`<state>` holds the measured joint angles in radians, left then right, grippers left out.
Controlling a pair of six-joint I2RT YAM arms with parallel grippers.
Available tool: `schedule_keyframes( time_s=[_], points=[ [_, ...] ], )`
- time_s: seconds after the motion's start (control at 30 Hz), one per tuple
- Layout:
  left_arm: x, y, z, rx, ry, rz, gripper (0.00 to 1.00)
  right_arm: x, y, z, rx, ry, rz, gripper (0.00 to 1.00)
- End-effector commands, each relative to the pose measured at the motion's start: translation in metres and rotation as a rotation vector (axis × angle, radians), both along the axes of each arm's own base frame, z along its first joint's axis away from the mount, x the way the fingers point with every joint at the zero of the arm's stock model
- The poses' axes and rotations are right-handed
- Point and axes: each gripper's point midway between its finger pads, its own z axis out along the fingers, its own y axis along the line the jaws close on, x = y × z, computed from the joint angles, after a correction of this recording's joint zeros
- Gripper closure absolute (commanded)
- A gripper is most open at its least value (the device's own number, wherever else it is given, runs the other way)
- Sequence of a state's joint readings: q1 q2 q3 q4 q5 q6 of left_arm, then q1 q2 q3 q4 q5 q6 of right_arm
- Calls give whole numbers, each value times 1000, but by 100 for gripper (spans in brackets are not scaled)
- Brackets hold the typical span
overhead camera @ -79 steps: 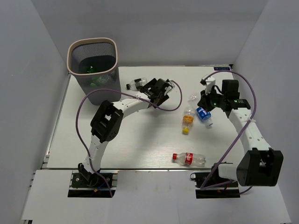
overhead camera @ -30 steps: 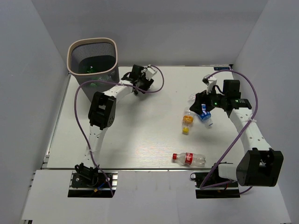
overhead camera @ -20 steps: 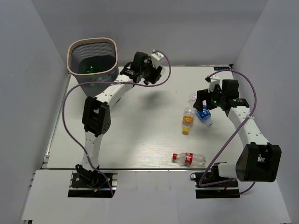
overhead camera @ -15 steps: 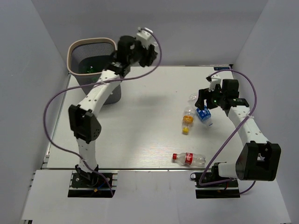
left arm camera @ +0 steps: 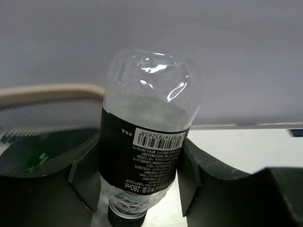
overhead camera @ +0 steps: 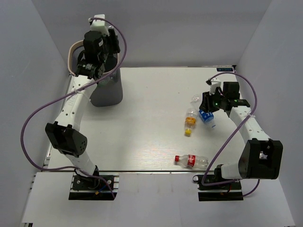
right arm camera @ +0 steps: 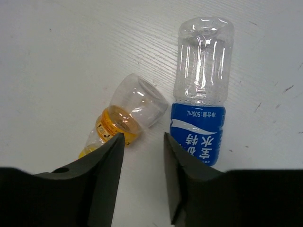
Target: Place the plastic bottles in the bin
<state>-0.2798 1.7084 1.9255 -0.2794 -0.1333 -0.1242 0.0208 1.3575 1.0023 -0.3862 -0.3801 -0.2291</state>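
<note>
My left gripper (left arm camera: 139, 176) is shut on a clear plastic bottle with a black label (left arm camera: 147, 137), cap end down. It hangs over the bin, whose beige rim (left arm camera: 47, 92) and dark inside lie just below and to the left. From above, the left gripper (overhead camera: 94, 54) stands high over the grey mesh bin (overhead camera: 108, 92). My right gripper (right arm camera: 143, 142) is open low over the table, with bare table between its fingers. An orange-labelled bottle (right arm camera: 125, 113) lies left of it and a blue-labelled bottle (right arm camera: 201, 94) right of it.
A red-labelled bottle (overhead camera: 191, 161) lies near the table's front edge. The orange-labelled bottle (overhead camera: 190, 122) and blue-labelled bottle (overhead camera: 207, 117) lie side by side at the right centre. Something green (left arm camera: 38, 158) shows inside the bin. Grey walls close the table on three sides.
The left arm has swung up and left from the table beside the bin to above its mouth, carrying the bottle. The right gripper's jaws have widened over the two bottles.
</note>
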Motion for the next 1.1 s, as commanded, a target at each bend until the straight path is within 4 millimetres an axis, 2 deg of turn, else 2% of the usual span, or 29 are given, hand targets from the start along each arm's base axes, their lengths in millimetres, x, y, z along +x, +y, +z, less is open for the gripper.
schedule_keyframes(
  time_s=[0.0, 0.03, 0.1, 0.13, 0.17, 0.23, 0.27, 0.43, 0.47, 0.53, 0.57, 0.63, 0.67, 0.77, 0.8, 0.83, 0.87, 0.93, 0.97, 1.03, 1.07],
  points=[
    [-15, 55, -5, -23, 46, 210, 62, 7, -1, 5, -22, -27, 20, 53],
    [-16, 62, -12, -14, 70, 231, 62, 8, -3, 3, -26, -23, 11, 47],
    [-15, 76, -11, -13, 75, 259, 58, 10, -6, -1, -46, -14, -2, 30],
    [-15, 76, -11, -13, 75, 259, 50, 11, -7, -1, -52, -13, -2, 22],
    [-17, 82, -7, -13, 76, 270, 23, 10, -10, -4, -66, 5, -7, 13],
    [-13, 79, -3, -13, 79, 261, 9, 13, -12, -10, -82, 25, -6, 10],
    [-13, 85, -8, 7, 104, 269, 1, 13, -13, -15, -94, 37, -5, 10],
    [-22, 79, -5, 26, 106, 219, 1, 23, -26, -31, -162, 59, -30, 10],
    [-29, 71, 10, 28, 61, 163, 1, 26, -28, -36, -172, 64, -35, 10],
    [-38, 46, 17, 67, 22, 39, 1, 35, -34, -40, -207, 52, -60, 10],
    [-46, 21, 29, 69, -26, -117, 1, 39, -37, -43, -222, 56, -74, 10],
    [-64, -19, 29, 64, -52, -346, 1, 48, -39, -49, -231, 62, -81, 10],
    [-83, -50, 29, 50, -61, -536, 1, 55, -41, -45, -237, 50, -88, 10],
    [-111, -96, -9, -28, 53, -789, 1, 59, -43, -65, -257, 107, -84, 10],
    [-119, -103, -31, -34, 94, -822, 1, 62, -43, -69, -260, 120, -84, 10],
    [-136, -112, -35, -33, 101, -853, 1, 64, -44, -76, -267, 133, -76, 12],
    [-144, -116, -64, -40, 162, -865, 1, 65, -44, -78, -269, 139, -68, 12],
    [-159, -125, -80, -47, 195, -886, 1, 63, -42, -88, -270, 165, -44, 13],
    [-167, -127, -100, -50, 251, -894, 1, 63, -41, -89, -272, 167, -39, 13],
    [-180, -133, -124, -41, 326, -904, 1, 61, -39, -96, -264, 188, -22, 16],
    [-187, -135, -149, -34, 379, -914, 1, 62, -38, -98, -264, 192, -20, 18]
  ],
)
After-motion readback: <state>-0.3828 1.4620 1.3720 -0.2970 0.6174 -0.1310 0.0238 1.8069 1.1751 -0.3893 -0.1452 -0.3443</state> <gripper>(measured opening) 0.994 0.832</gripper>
